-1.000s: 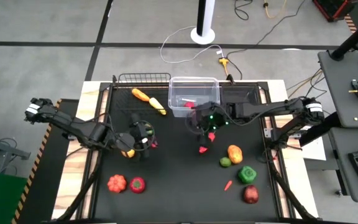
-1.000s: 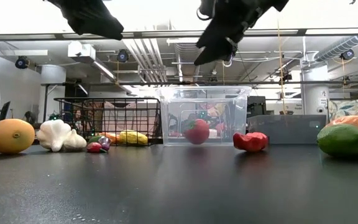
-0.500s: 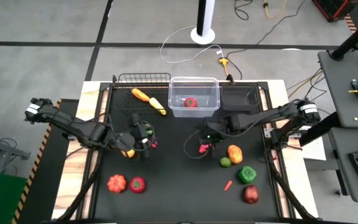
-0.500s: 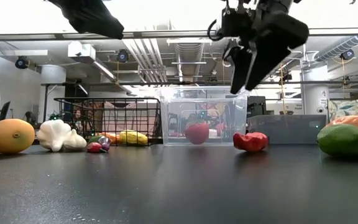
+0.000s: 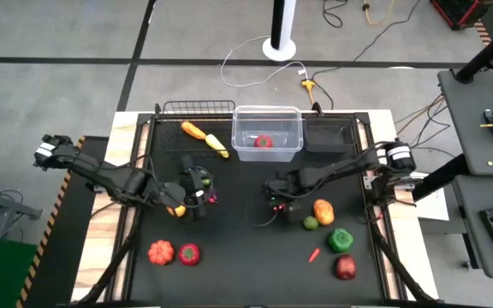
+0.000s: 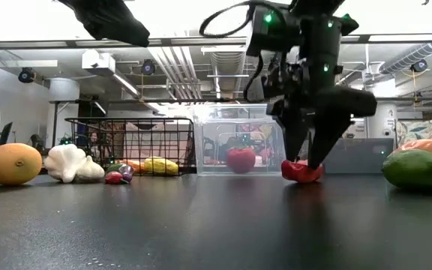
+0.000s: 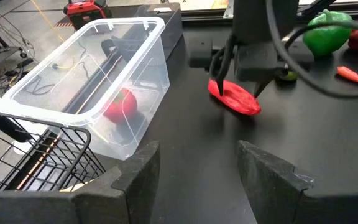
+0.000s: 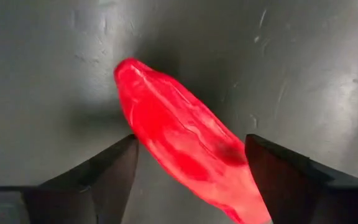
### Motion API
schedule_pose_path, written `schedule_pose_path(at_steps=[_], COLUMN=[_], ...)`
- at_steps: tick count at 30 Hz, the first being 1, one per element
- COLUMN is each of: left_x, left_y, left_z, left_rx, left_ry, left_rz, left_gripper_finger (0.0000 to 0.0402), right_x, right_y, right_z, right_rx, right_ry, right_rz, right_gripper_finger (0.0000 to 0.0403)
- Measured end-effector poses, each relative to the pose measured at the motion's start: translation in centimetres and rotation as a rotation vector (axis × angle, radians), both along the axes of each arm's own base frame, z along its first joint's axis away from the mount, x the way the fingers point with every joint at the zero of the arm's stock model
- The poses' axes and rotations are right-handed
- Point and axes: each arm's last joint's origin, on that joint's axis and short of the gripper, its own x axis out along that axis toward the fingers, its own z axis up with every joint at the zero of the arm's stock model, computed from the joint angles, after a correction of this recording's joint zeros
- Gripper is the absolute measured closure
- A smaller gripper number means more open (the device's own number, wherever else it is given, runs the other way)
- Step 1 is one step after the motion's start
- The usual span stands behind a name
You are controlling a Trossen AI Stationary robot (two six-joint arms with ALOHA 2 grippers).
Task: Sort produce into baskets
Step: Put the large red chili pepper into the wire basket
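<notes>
1 tomato (image 5: 264, 141) in bin (image 5: 268, 115); 1 chilli (image 8: 185, 146).

Right gripper (image 5: 278, 205) lowered near worktop centre, pointing straight down, fingers (image 8: 107, 174) spread apart, one at 9 o'clock and one at 3 o'clock of what lies between them. Right arm stretched in from 3 o'clock edge. Left gripper (image 5: 205, 195) hangs raised at 9 o'clock side, fingers (image 7: 132, 177) parted, nothing between them.

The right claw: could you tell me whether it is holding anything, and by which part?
Nothing is held yet. The right claw stands open astride the red chilli lying on the table, one finger on each side of its middle.
</notes>
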Motion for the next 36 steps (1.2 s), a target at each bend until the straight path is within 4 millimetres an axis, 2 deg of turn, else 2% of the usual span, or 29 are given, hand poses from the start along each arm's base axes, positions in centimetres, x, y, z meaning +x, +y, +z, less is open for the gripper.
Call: schedule_pose_path(at_steps=[4,10,13,16,20,26,32,36], left_x=[0.0,0.0,0.0,0.1,0.3,0.9,0.8,0.7], left_y=[0.0,0.0,0.0,0.0,-0.2,-0.7,-0.8,-0.7], left_z=[0.0,0.0,0.0,0.1,0.2,-1.1,-2.2,-2.6], left_rx=[0.000,0.009,0.023,0.029,0.018,0.004,-0.046,-0.047], left_ry=[0.000,0.005,0.009,-0.006,-0.041,-0.195,-0.359,-0.407], left_rz=[0.000,-0.005,-0.014,-0.024,-0.053,-0.178,-0.276,-0.288], left_gripper_finger=[0.0207,0.0207,0.0207,0.0207,0.0207,0.0207,0.0206,0.0186], right_x=[0.2,0.4,0.3,0.1,0.4,-0.5,-2.0,-1.9], right_y=[0.0,0.0,0.0,0.1,0.2,0.4,0.4,0.5], right_z=[-0.9,-1.5,-1.3,0.0,3.8,8.4,10.1,10.5], right_rx=[-0.003,-0.006,-0.003,0.037,0.111,0.230,0.294,0.320], right_ry=[0.026,0.041,0.033,-0.014,-0.269,-0.763,-1.230,-1.415], right_rz=[0.000,-0.001,-0.009,-0.037,-0.072,-0.018,0.085,0.139], right_gripper_finger=[0.0164,0.0264,0.0304,0.0312,0.0309,0.0295,0.0301,0.0301])
